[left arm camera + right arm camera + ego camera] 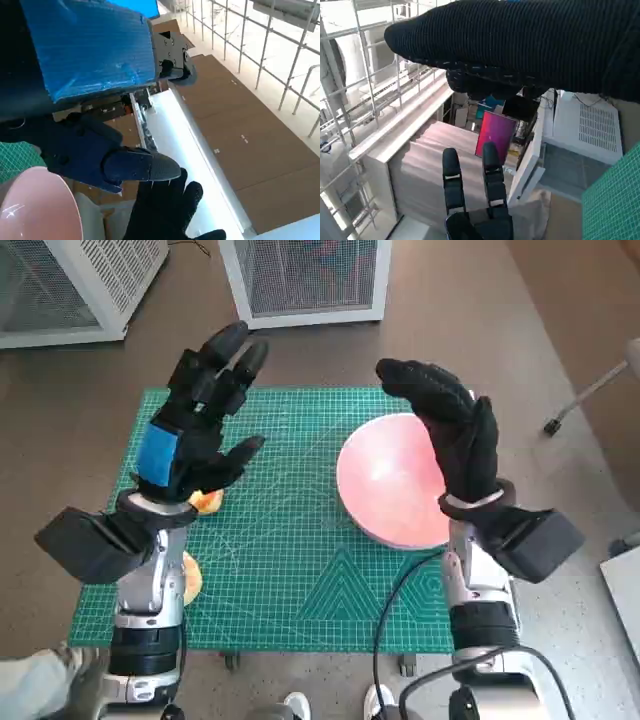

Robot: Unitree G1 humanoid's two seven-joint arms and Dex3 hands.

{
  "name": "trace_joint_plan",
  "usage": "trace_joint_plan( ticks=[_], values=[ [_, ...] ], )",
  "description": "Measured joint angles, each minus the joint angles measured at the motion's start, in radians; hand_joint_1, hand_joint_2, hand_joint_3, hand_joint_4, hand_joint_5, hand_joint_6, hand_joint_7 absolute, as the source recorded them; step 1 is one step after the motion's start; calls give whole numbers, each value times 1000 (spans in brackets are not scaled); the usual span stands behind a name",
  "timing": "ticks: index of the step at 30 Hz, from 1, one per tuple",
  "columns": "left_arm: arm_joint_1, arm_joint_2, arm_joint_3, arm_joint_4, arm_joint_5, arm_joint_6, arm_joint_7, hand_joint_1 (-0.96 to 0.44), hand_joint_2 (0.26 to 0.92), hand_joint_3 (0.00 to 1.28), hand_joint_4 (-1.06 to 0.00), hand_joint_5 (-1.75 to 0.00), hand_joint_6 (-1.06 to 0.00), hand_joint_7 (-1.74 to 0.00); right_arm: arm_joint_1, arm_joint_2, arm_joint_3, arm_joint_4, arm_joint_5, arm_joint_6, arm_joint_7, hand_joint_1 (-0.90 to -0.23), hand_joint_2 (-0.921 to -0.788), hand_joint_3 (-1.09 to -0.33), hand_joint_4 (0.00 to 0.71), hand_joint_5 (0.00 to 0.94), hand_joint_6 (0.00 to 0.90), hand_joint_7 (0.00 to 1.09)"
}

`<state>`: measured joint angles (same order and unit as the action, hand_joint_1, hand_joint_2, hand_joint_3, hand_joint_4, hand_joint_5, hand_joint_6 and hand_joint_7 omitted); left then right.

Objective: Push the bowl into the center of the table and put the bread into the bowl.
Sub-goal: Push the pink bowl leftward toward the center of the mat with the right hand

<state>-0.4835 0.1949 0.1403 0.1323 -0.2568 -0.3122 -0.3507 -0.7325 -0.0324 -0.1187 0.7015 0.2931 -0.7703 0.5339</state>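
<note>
A pink bowl sits on the right half of the green mat. My right hand is raised above the bowl's right side, fingers spread, holding nothing. My left hand is lifted over the mat's left part, also spread and empty. A bit of orange-brown bread peeks out under the left hand's wrist, and another piece lies beside the left forearm. The left wrist view shows the bowl's rim and the gloved right hand. In the right wrist view the left hand's fingers point up.
Two white mesh-fronted units stand on the floor behind the table. A chair leg with a caster is at the right. Shoes show at the table's near edge.
</note>
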Motion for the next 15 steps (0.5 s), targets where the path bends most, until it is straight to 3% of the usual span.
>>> trace_joint_plan(
  ticks=[15],
  values=[
    [0,1,8,-18,-19,17,-2,-537,921,289,-319,-3,-109,-470,0,3,0,-1,8,4,0,-597,-921,-669,238,1,309,17]
  ],
)
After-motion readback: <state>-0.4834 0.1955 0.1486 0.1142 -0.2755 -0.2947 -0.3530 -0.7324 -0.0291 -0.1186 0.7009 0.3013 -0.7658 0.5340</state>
